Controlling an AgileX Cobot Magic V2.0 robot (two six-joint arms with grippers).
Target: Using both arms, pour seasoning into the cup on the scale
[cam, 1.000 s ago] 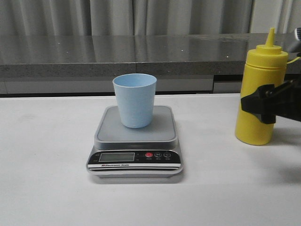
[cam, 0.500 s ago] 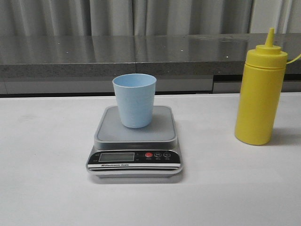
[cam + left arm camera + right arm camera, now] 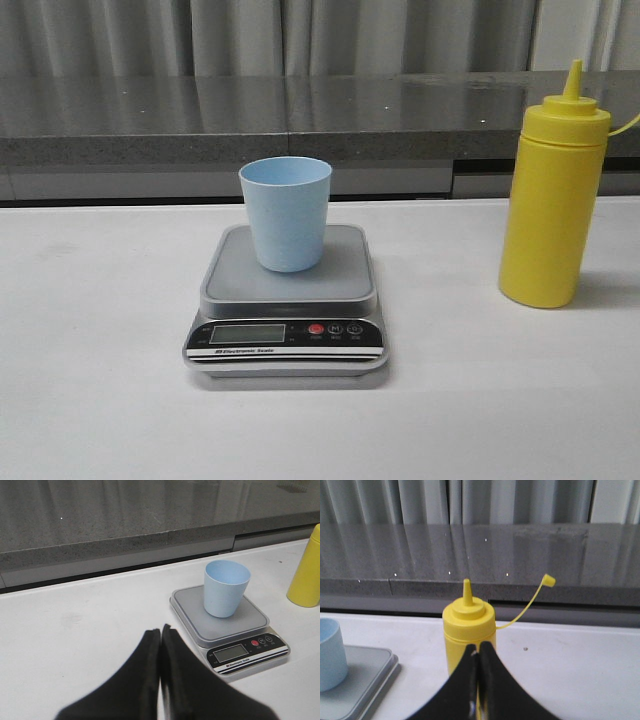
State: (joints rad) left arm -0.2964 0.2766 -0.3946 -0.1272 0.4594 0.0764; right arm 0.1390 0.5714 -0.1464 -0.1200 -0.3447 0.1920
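Observation:
The pale blue cup (image 3: 286, 212) stands upright on the silver-grey scale (image 3: 287, 300) in the middle of the table. The tall yellow seasoning bottle (image 3: 553, 190) stands upright on the table to the right, its small nozzle cap hanging off on a tether. No gripper shows in the front view. In the left wrist view my left gripper (image 3: 160, 630) is shut and empty, short of the scale (image 3: 227, 625) and cup (image 3: 225, 587). In the right wrist view my right gripper (image 3: 479, 652) is shut and empty, in front of the bottle (image 3: 468, 630) and apart from it.
A dark grey counter ledge (image 3: 300, 120) runs along the back of the white table (image 3: 100, 400), with grey curtains behind. The scale's front panel carries an LCD and a red button (image 3: 316, 329).
Earlier my right gripper was at the bottle from the right edge of the front view. It has since drawn back out of that view; the bottle stays standing.

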